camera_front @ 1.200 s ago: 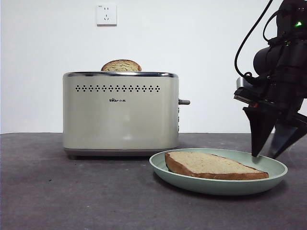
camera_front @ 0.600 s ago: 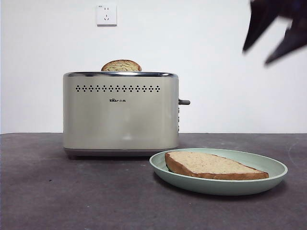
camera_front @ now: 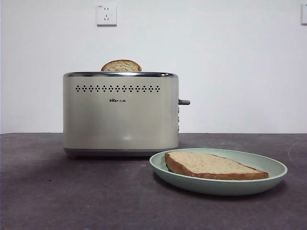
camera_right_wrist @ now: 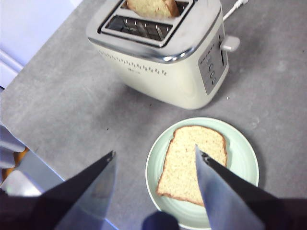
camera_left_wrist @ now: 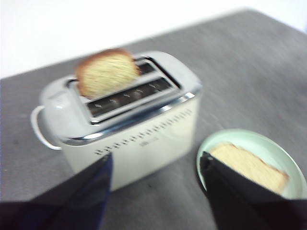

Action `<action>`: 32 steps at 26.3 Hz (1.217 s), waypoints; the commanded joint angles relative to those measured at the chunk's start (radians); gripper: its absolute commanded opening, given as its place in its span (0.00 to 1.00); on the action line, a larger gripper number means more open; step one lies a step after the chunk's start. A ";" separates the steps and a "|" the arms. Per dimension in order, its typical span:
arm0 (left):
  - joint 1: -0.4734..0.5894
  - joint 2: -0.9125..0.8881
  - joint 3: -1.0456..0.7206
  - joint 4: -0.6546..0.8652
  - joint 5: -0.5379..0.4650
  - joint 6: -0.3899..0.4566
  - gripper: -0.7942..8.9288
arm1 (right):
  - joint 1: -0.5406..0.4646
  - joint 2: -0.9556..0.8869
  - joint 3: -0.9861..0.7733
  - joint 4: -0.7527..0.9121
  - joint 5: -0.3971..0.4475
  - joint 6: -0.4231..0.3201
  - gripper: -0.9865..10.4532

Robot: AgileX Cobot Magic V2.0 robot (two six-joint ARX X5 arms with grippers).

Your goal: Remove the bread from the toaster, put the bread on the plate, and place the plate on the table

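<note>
Front view first: the bread (camera_front: 211,165) lies flat in the plate (camera_front: 276,173), and the plate sits on the table (camera_front: 57,191) at about 4 o'clock from the toaster (camera_front: 120,112), just beside it. A narrower dome-topped slice (camera_front: 121,65) pokes up out of the toaster's top. There's a wall socket (camera_front: 106,14) up at 12 o'clock. Neither arm shows up here.

Left wrist view (kinda blurry): the left gripper (camera_left_wrist: 156,165) hangs above the table with its jaws spread wide and nothing between them. You can see the toaster (camera_left_wrist: 124,120) with the domed slice (camera_left_wrist: 103,72) in one slot, the other slot empty, and the plate (camera_left_wrist: 240,141) with the bread (camera_left_wrist: 247,165) on it.

Right wrist view: the right gripper (camera_right_wrist: 156,160) is also up high, jaws wide, holding nothing. Below it is the bread (camera_right_wrist: 184,165) flat on the plate (camera_right_wrist: 242,160), with the toaster (camera_right_wrist: 168,52) at 12 o'clock from the plate and its side lever (camera_right_wrist: 230,43) sticking out.
</note>
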 commanded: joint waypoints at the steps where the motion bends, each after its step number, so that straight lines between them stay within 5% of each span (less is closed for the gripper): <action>1: -0.002 -0.042 -0.079 0.096 -0.019 -0.041 0.08 | 0.003 0.000 -0.001 -0.014 -0.001 -0.027 0.17; 2: -0.002 -0.049 -0.093 0.107 -0.021 -0.042 0.07 | 0.003 0.000 -0.001 -0.019 -0.001 -0.051 0.07; 32: 0.008 -0.060 -0.100 0.065 -0.052 -0.014 0.08 | 0.002 0.000 -0.001 -0.017 0.006 -0.053 0.09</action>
